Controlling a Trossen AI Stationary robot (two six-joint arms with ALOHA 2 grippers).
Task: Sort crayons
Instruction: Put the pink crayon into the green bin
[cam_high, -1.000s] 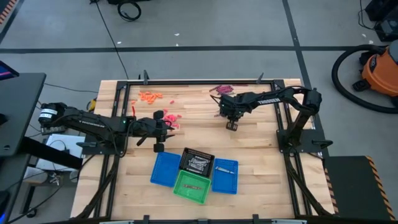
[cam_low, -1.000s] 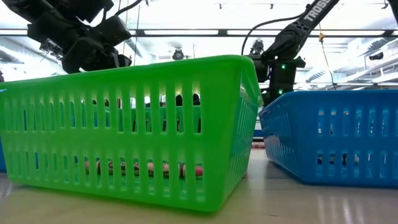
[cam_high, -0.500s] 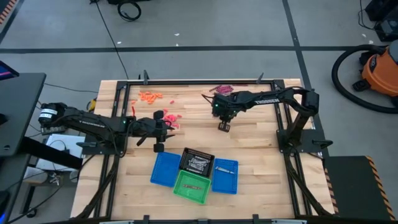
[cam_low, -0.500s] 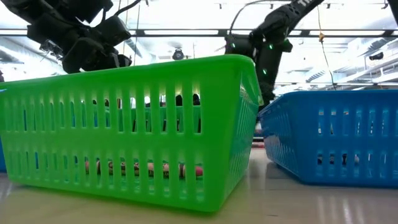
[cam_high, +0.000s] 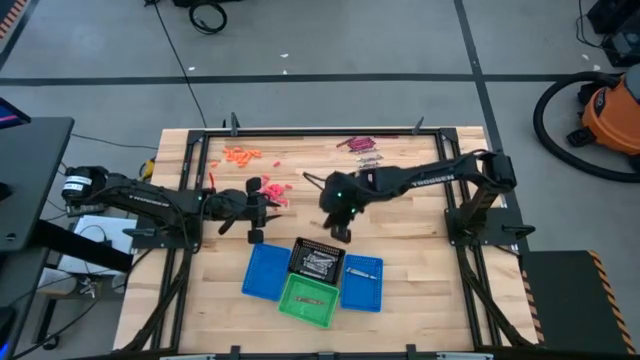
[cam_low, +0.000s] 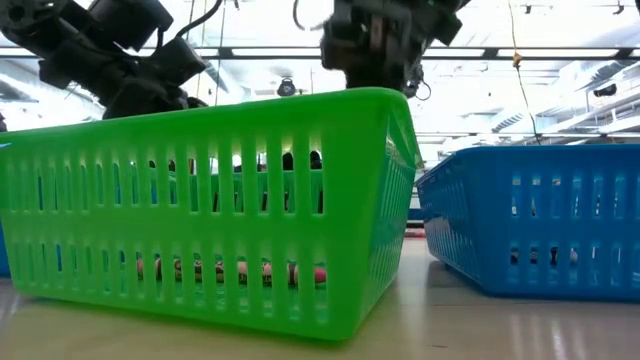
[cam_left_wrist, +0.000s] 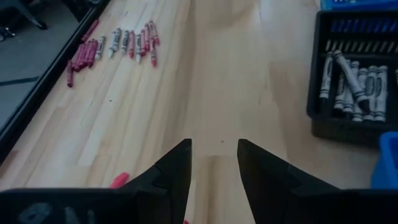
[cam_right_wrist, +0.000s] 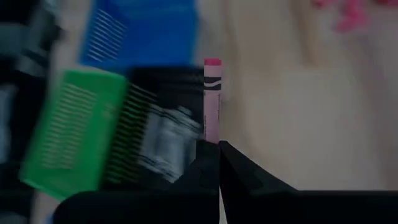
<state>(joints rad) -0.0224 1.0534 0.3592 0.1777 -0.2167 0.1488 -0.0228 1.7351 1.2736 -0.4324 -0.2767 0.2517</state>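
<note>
Nearest me in the low view, the green basket (cam_low: 210, 200) fills the left and centre of the frame, with a single reddish crayon lying on its floor behind the mesh. A blue basket (cam_low: 535, 215) sits at the right.

From above, I see the green basket low in the centre, a blue basket on each side of it, and the black basket (cam_high: 317, 258) just behind, holding grey crayons (cam_left_wrist: 348, 74).

My right gripper (cam_high: 340, 233) hangs beside the upper right corner of the black basket. Its jaws are clamped on a pink crayon (cam_right_wrist: 212, 99), which sticks straight out from the fingertips; in the right wrist view the black and green baskets lie blurred beneath it.

My left gripper (cam_high: 255, 236) sits left of centre, over bare wood beside a scatter of pink crayons (cam_high: 274, 190). Its jaws stand apart with nothing between them.

Farther back, orange crayons (cam_high: 240, 154) lie at the upper left of the table (cam_high: 420, 250). A row of maroon and grey crayons (cam_high: 362, 145) lies along the top edge.
</note>
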